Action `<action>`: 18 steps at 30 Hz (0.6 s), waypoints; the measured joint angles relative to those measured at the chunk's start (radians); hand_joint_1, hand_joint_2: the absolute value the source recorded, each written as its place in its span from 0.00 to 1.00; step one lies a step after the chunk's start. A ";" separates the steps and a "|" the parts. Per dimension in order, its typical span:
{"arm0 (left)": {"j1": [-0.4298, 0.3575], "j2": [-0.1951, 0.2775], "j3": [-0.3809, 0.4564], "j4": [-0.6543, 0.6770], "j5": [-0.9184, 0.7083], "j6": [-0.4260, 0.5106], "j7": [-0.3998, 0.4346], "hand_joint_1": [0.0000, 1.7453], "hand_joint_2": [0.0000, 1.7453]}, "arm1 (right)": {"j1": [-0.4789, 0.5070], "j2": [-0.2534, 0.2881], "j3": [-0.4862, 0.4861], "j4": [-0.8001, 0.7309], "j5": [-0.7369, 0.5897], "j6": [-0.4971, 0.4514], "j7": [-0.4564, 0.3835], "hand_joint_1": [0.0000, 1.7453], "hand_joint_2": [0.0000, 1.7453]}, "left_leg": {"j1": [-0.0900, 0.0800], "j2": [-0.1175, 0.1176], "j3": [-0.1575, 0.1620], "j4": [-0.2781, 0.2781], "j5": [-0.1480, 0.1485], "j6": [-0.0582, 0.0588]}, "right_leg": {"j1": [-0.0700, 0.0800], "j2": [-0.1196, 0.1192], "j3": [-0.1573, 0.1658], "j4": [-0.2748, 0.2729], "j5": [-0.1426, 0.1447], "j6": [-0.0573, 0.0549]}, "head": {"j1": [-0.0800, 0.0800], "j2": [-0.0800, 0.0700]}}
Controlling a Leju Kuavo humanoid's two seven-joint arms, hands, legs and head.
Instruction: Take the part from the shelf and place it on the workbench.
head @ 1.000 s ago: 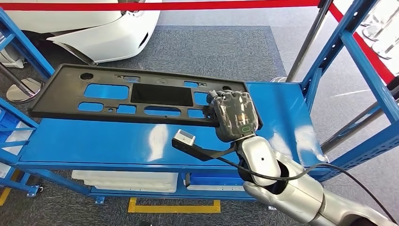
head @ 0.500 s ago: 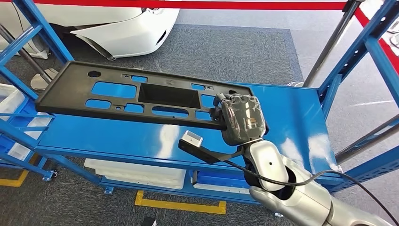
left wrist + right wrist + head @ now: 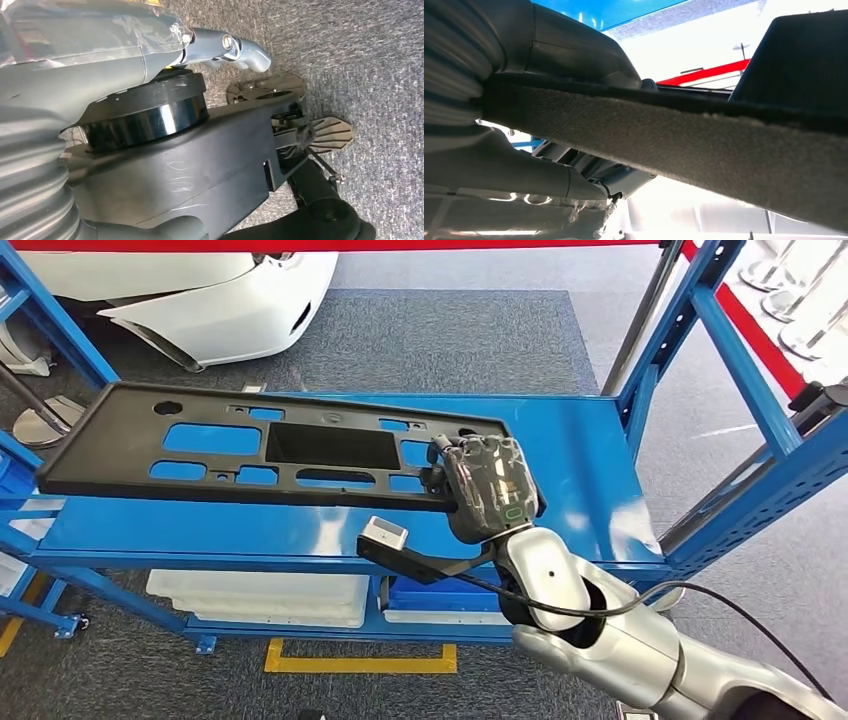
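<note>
A long black panel with several cut-outs, the part (image 3: 100, 445), is held up above the blue shelf (image 3: 580, 470), and its left end reaches past the shelf's left side. My right hand (image 3: 485, 490) grips the part's right end, fingers curled over its near edge. In the right wrist view the part's felt-lined edge (image 3: 704, 145) runs across, with the right hand (image 3: 499, 165) wrapped around it. My left hand (image 3: 45, 85) hangs over grey carpet, and some of its fingers are in view.
Blue uprights (image 3: 720, 330) frame the shelf on the right and another stands at the far left (image 3: 50, 310). A white car bumper (image 3: 200, 310) sits behind on carpet. White trays (image 3: 260, 595) and a blue bin sit on the lower level. Red barrier tape (image 3: 400, 245) crosses the back.
The whole picture has shifted as the camera moved. My right hand keeps the same hold on the part's right end.
</note>
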 joint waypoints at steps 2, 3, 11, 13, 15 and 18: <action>-0.001 -0.003 0.000 0.000 0.001 -0.002 0.001 0.00 1.00 | -0.002 -0.002 0.000 0.000 -0.004 0.005 0.000 1.00 1.00 | -0.002 0.005 -0.009 -0.014 0.017 0.010 | -0.003 0.006 -0.009 -0.003 0.016 0.013 | 0.001 0.000; -0.001 -0.004 0.000 0.000 0.001 -0.002 0.001 0.00 1.00 | -0.003 -0.003 0.000 0.000 -0.006 0.006 0.000 1.00 1.00 | -0.001 0.009 -0.016 -0.019 0.029 0.016 | -0.004 0.006 -0.015 0.002 0.008 0.019 | 0.002 0.000; -0.005 -0.005 0.001 0.000 0.026 -0.003 -0.027 0.00 1.00 | -0.008 -0.007 0.006 0.000 -0.028 0.035 0.000 1.00 1.00 | -0.004 0.042 -0.117 -0.016 0.110 0.035 | -0.011 -0.018 -0.001 0.222 -0.123 0.041 | 0.039 0.000; -0.002 0.017 0.005 -0.003 0.046 -0.039 -0.077 0.00 1.00 | -0.006 -0.007 0.009 -0.004 -0.017 0.057 0.000 1.00 1.00 | -0.007 0.049 -0.135 -0.009 0.122 0.030 | -0.004 -0.037 0.101 0.084 -0.105 0.029 | 0.046 0.000; 0.002 0.064 0.013 -0.008 0.059 -0.142 -0.108 0.00 1.00 | 0.001 -0.007 0.009 -0.018 0.006 0.089 0.001 1.00 1.00 | -0.007 0.057 -0.141 -0.006 0.135 0.019 | 0.006 -0.050 0.163 -0.020 -0.123 0.010 | 0.047 0.000; 0.006 0.122 0.026 -0.012 0.063 -0.262 -0.116 0.00 1.00 | 0.024 -0.010 0.007 -0.048 0.027 0.130 0.001 1.00 1.00 | -0.003 0.066 -0.151 -0.002 0.141 -0.001 | 0.008 -0.037 0.163 -0.053 -0.107 -0.015 | 0.048 0.000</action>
